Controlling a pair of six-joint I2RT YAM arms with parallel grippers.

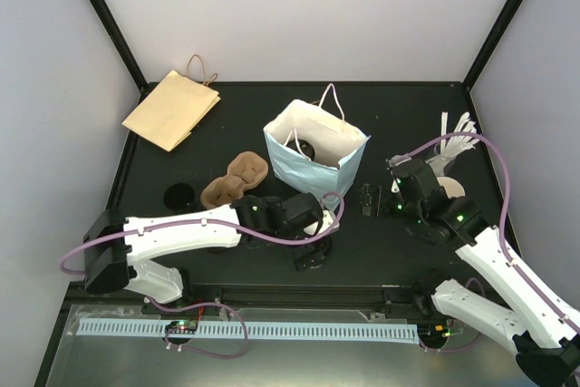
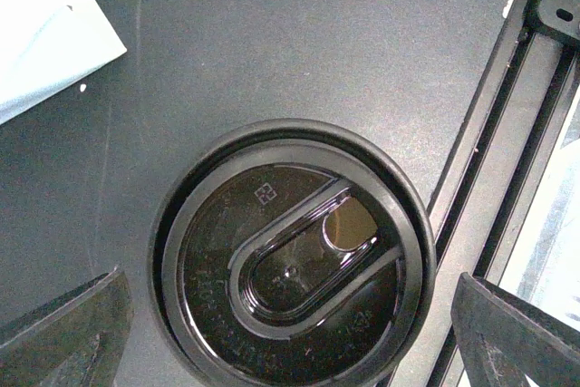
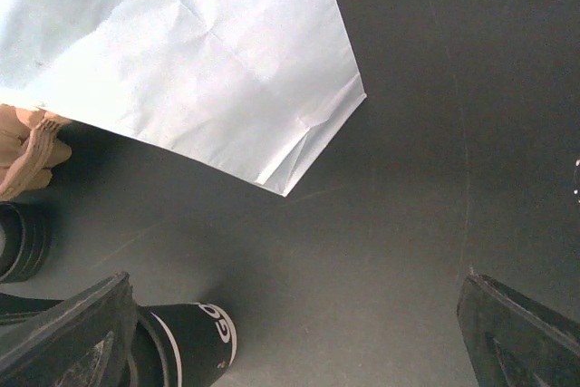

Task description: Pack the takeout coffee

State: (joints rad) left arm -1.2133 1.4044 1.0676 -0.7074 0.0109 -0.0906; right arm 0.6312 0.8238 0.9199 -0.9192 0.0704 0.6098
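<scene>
The takeout coffee (image 1: 313,257) stands near the table's front edge. From straight above, in the left wrist view, its round black lid (image 2: 290,260) shows a sip hole. Its side (image 3: 186,346) looks black with white lettering. My left gripper (image 2: 290,351) hangs open right over the lid, with one finger (image 2: 63,337) left of it and the other right of it, narrow gaps showing on both sides. The open white paper bag (image 1: 317,147) stands behind the cup, with something dark and round inside. My right gripper (image 1: 372,198) is open over bare table right of the bag (image 3: 181,61), and nothing is between its fingers.
A flat brown bag (image 1: 170,108) lies at the back left. A cardboard cup carrier (image 1: 236,178) and a pile of black lids (image 1: 179,195) sit left of the white bag. White cups (image 1: 449,189) and white strips (image 1: 458,129) are at the right. The table's front rail (image 2: 507,178) runs close beside the cup.
</scene>
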